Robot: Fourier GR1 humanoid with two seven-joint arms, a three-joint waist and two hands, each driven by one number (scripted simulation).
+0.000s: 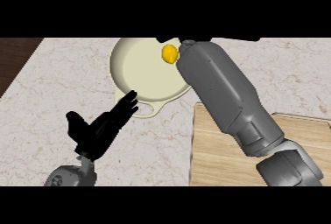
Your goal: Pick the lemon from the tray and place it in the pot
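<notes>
Hovering over the pot (pixel 139 65) for the drop, our right hand (pixel 187 42) is mostly hidden; we cannot tell its grip. The lemon (pixel 169 53) shows just beside it; our left hand (pixel 97 129) rests spread.

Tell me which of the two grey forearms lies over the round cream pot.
The right forearm: it crosses the wooden tray and overlaps the cream pot beside the yellow lemon. The left hand, open, rests beside its handle.

My right forearm (pixel 220 92) crosses from the wooden tray (pixel 220 168) over the cream pot (pixel 139 65) at the tabletop's (pixel 58 87) far edge, the lemon (pixel 169 53) beside its wrist. My left hand (pixel 97 131) rests open near the pot.
</notes>
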